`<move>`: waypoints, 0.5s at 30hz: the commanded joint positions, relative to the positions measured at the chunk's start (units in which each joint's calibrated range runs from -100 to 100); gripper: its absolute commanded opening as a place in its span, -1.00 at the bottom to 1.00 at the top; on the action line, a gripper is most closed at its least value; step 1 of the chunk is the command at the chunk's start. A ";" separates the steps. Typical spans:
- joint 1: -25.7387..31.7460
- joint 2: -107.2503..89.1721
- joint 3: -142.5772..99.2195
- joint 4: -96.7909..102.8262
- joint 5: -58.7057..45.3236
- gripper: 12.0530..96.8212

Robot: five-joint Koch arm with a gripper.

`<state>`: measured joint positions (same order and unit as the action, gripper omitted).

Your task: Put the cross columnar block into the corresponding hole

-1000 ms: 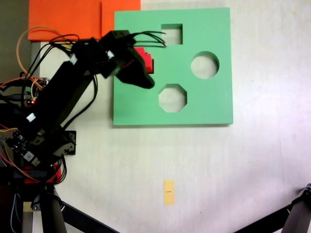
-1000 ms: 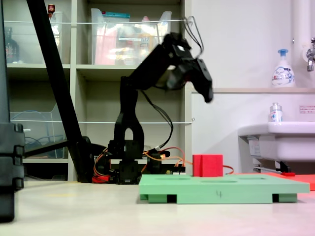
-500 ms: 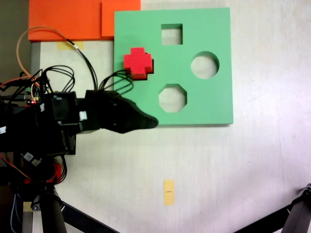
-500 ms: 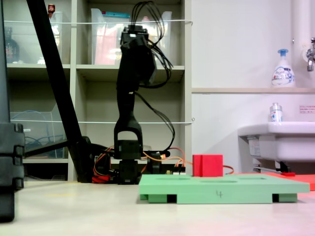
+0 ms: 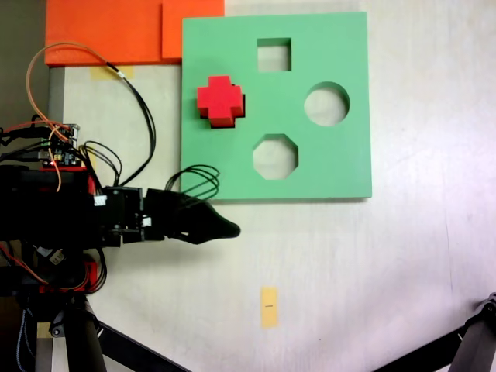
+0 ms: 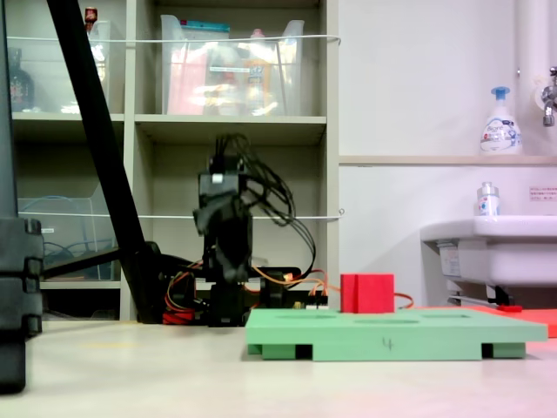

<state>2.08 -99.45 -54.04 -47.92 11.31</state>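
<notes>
The cross columnar block (image 5: pixel 221 101) is bright red and stands on the left part of the green foam board (image 5: pixel 325 163). In a fixed view from the side, the block (image 6: pixel 366 293) sticks up above the board (image 6: pixel 392 333). The block covers the corresponding hole beneath it. My gripper (image 5: pixel 229 229) hangs over the bare table just below the board's lower left corner, well away from the block and holding nothing. It shows as a single dark tapered tip, so I cannot make out how the jaws stand. The folded arm (image 6: pixel 224 226) sits low over its base.
The board also has a square cutout (image 5: pixel 273 55), a round one (image 5: pixel 326 104) and an octagonal one (image 5: pixel 275 156). Orange foam sheets (image 5: pixel 116 31) lie at the top left. A small yellow tag (image 5: pixel 269 307) lies on the table. Loose wires (image 5: pixel 139 101) trail left of the board.
The arm has swung away from the block, off the board, and folded down low over the table. The block stays standing where it was on the board.
</notes>
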 commanded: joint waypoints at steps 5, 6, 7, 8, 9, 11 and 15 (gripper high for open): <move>-1.42 -0.55 -32.40 56.06 -7.47 -0.07; -1.42 -0.55 -36.79 61.83 -7.67 -0.11; -1.37 -0.55 -39.18 62.60 -8.21 -0.11; -1.37 -0.55 -41.27 62.60 -8.89 -0.11; -1.37 -0.55 -43.37 62.60 -9.52 -0.11; -1.37 -0.55 -45.96 62.60 -10.40 -0.11; -1.12 -0.55 -45.96 62.51 -10.55 -0.11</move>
<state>0.85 -99.45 -98.63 13.46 1.20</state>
